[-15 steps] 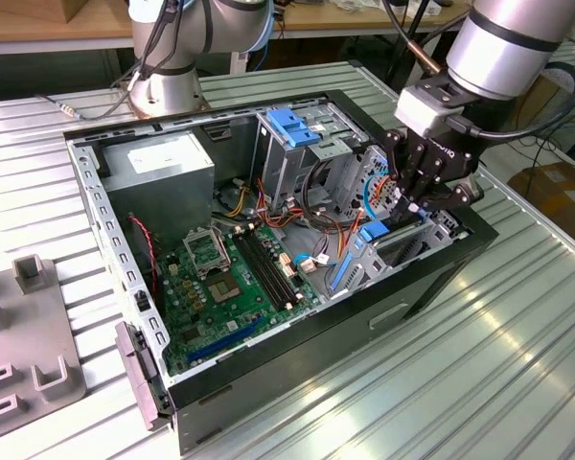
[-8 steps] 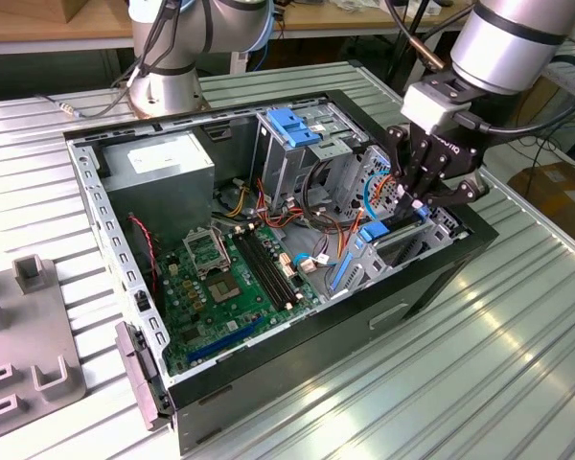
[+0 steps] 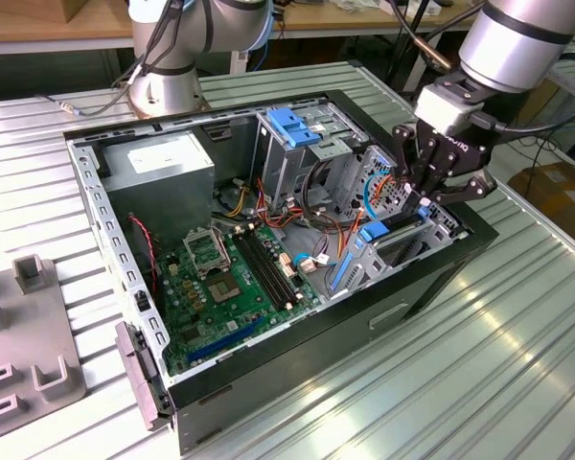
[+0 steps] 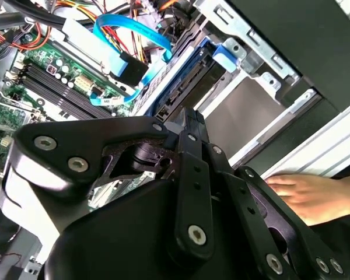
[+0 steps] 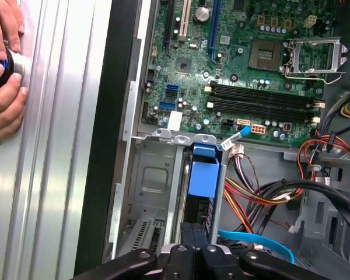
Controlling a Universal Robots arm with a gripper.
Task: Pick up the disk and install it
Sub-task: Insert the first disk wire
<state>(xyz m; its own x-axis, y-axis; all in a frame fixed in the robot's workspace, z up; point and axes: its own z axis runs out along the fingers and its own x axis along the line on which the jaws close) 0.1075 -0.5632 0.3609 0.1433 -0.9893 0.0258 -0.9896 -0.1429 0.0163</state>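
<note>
The disk [image 3: 375,233] stands on edge in the metal bay at the exterior view's right end of the open computer case [image 3: 297,355], its blue rail showing. In both wrist views it is a dark slab with blue rails [image 5: 202,205] [image 4: 184,87] sunk into the bay. My gripper [image 3: 424,203] hangs just above it, fingers shut together. The closed tips [image 5: 193,230] [image 4: 189,119] sit at the disk's outer end; I cannot tell whether they touch it.
The motherboard [image 3: 225,278], a grey power-supply box [image 3: 163,168], a blue-latched cage [image 3: 295,125] and loose cables [image 5: 262,192] crowd the case. A person's hands [image 5: 3,70] rest on the table beside the case, well away from my gripper. A grey fixture [image 3: 19,326] stands at the exterior view's left.
</note>
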